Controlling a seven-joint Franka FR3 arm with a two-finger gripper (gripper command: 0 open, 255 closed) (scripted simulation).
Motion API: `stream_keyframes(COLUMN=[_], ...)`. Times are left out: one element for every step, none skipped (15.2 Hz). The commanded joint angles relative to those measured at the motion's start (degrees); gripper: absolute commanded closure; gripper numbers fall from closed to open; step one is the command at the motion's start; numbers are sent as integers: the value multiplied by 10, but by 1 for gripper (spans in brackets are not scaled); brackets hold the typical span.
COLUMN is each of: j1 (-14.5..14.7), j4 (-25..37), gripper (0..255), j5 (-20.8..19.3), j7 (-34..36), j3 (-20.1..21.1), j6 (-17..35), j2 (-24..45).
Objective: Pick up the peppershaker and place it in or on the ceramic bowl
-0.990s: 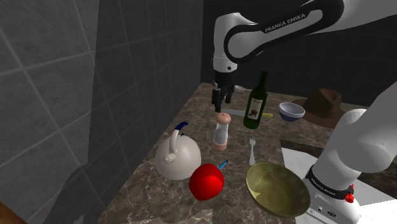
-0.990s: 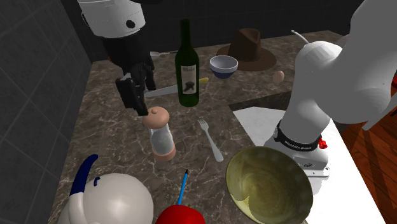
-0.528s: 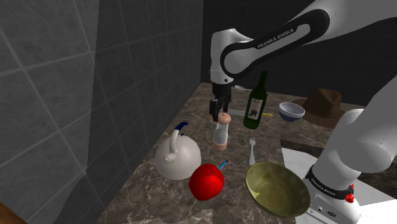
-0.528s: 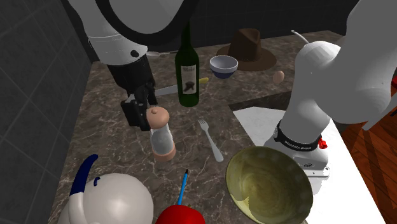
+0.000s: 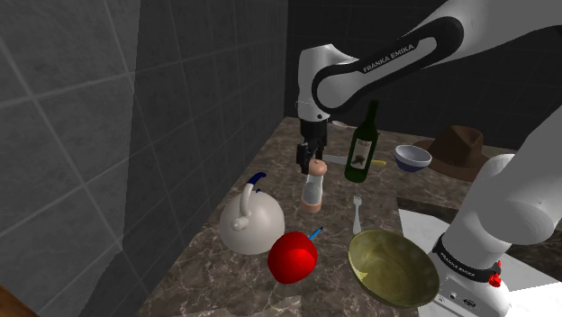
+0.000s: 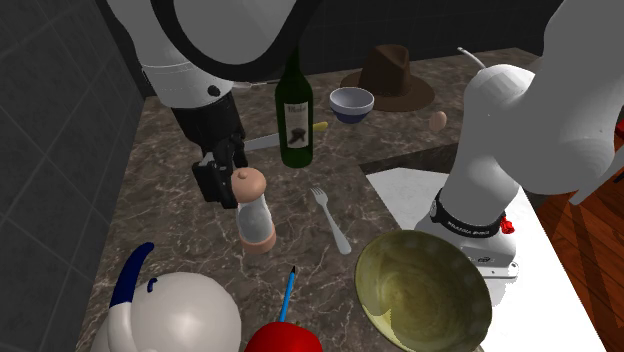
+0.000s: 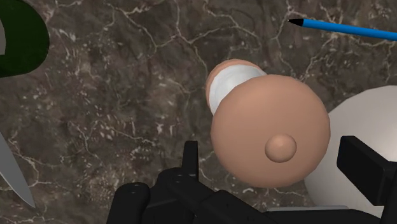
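**Claw spread around the pepper shaker's head, shaker standing on the counter**

You have the gripper [image 7: 273,154] down at the top of the pepper shaker [image 7: 270,130]. In the wrist view its two black fingers [image 7: 189,156] stand spread, one on each side of the shaker's round tan head, with a thin gap showing on both sides, so nothing is pinched. The shaker [image 6: 253,210] stands upright on the dark marbled counter [image 6: 170,200]. It has a pale body between a tan head and a tan foot, and in the second exterior view the gripper [image 6: 224,180] sits level with its head.

The only writing you can read is "FRANKA EMIKA" in white on the arm's dark forearm [image 5: 392,52]. The green wine bottle [image 6: 294,105] behind the shaker carries a pale label with a dark picture, and its lettering cannot be read.

Two bowls are in sight: an olive bowl [image 6: 424,290] beside the arm's base, and a small pale bowl [image 6: 352,102] next to a brown hat [image 6: 388,78]. You cannot tell which one the task means.

Near the shaker lie a fork [image 6: 330,218], a blue pen [image 6: 287,293], a red apple [image 5: 292,257] and a white kettle [image 5: 250,221].
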Motion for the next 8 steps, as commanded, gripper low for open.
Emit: stream_keyframes(j1=[0, 0, 0, 0, 0, 0, 0, 0], j4=[0, 0, 0, 0, 0, 0, 0, 0], gripper=[0, 255, 255, 255, 255, 255, 255, 255], j5=[0, 0, 0, 0, 0, 0, 0, 0], j7=[0, 0, 0, 0, 0, 0, 0, 0], j3=[0, 0, 0, 0, 0, 0, 0, 0], j6=[0, 0, 0, 0, 0, 0, 0, 0], j2=[0, 0, 0, 0, 0, 0, 0, 0])
